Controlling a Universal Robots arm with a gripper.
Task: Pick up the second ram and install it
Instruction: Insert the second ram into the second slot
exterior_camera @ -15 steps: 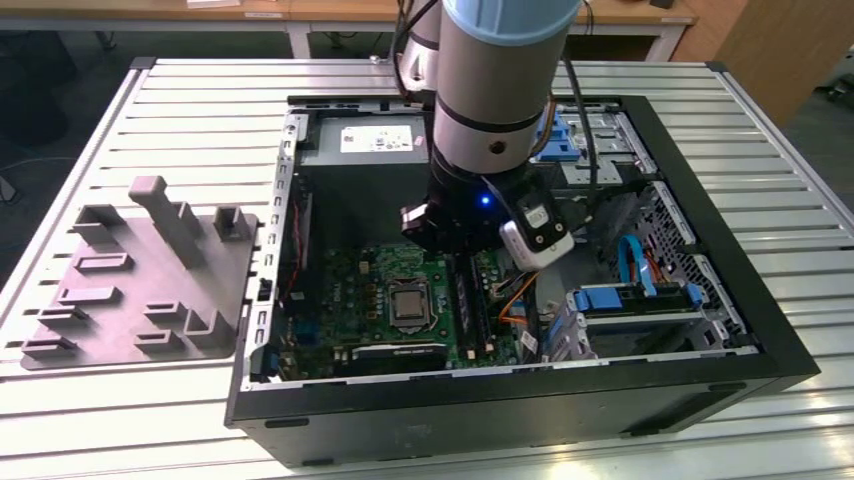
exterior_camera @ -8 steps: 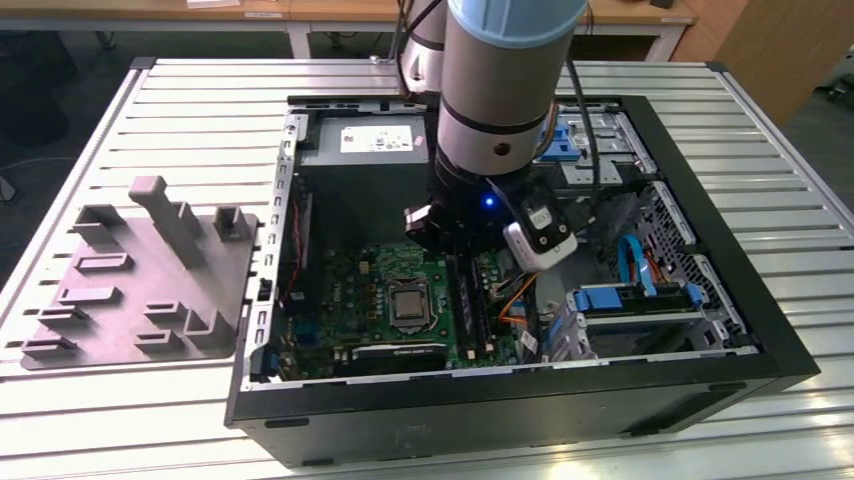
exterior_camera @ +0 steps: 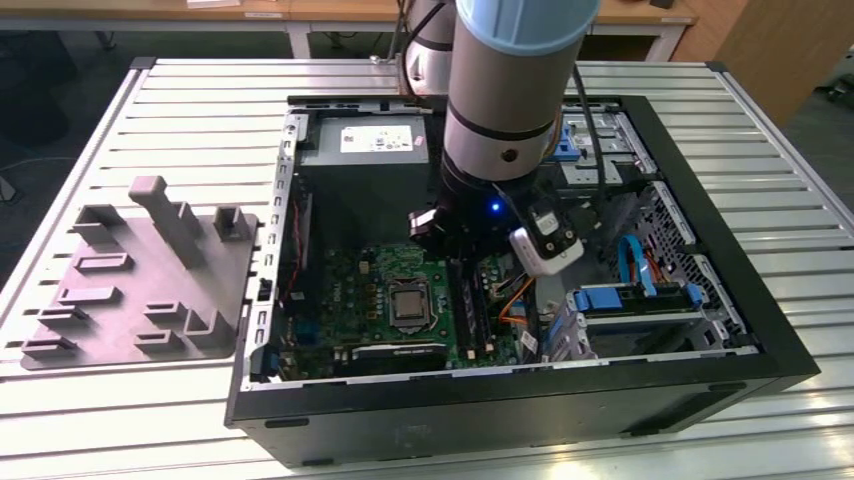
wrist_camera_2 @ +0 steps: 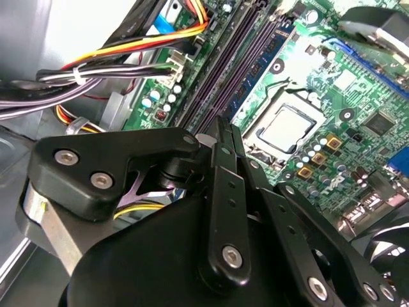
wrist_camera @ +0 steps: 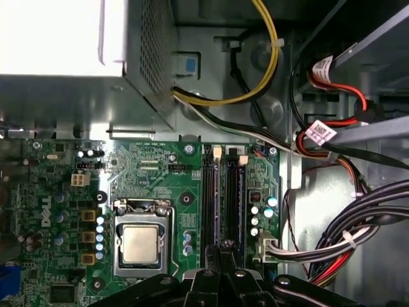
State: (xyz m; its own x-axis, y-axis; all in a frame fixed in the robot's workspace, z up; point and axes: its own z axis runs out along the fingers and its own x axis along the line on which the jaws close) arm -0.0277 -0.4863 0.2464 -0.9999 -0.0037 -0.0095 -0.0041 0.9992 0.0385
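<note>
slatted metal table [exterior_camera: 160, 110], open pc case [exterior_camera: 507, 410], arm sunk deep inside it. claw [wrist_camera_2: 225, 128] is pinched almost shut, seemingly on the ram [wrist_camera_2: 255, 73], which stands on edge in a slot beside the cpu [wrist_camera: 140, 245]. seating step, i'd say; it wants straight, even pressure so both ends latch.

The arm [exterior_camera: 514, 90] stands almost upright, its grey and pale-blue wrist [exterior_camera: 497, 150] pointing straight down. The black gripper [wrist_camera: 225, 248] hangs beneath it, and in both wrist views its fingers [wrist_camera_2: 220, 147] lie pressed close together, tips downward.
</note>
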